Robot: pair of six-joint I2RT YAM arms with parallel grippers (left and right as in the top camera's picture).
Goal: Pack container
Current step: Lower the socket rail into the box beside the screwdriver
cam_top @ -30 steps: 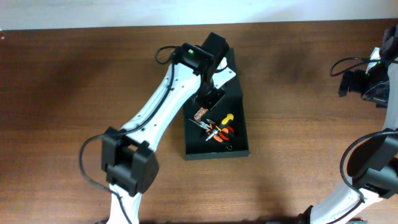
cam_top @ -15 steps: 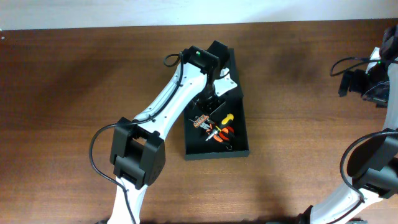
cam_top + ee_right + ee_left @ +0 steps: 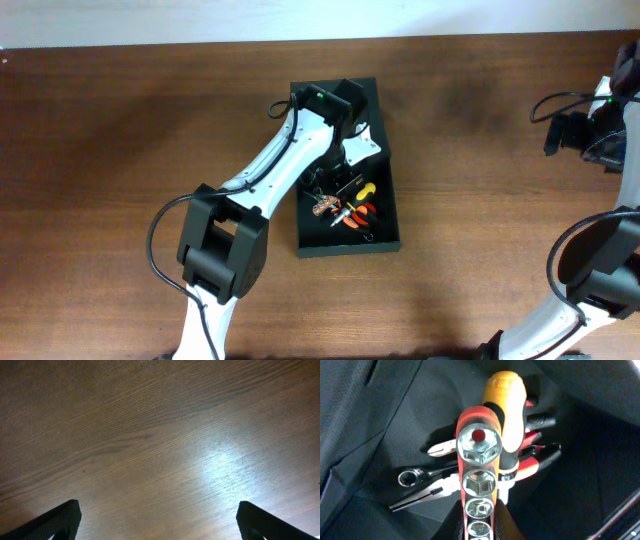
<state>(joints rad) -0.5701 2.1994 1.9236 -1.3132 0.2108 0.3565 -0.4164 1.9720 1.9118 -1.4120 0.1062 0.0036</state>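
Left arm's fingers pinch a red rail of sockets low inside the open black container at mid-bench, directly above a yellow-handled screwdriver and red-handled pliers. The rail would best be lowered flat beside them before release, not dropped across the handles. Long-nosed pliers and a wrench crowd the floor alongside, while the right arm's fingers stand spread over bare bench, well apart.

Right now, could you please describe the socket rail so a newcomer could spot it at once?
On the wooden table, find the black container near the middle. Over its open tray the left claw holds the socket rail. Unlike the yellow-handled screwdriver and pliers beneath it, it is a red strip carrying a row of chrome hex sockets.
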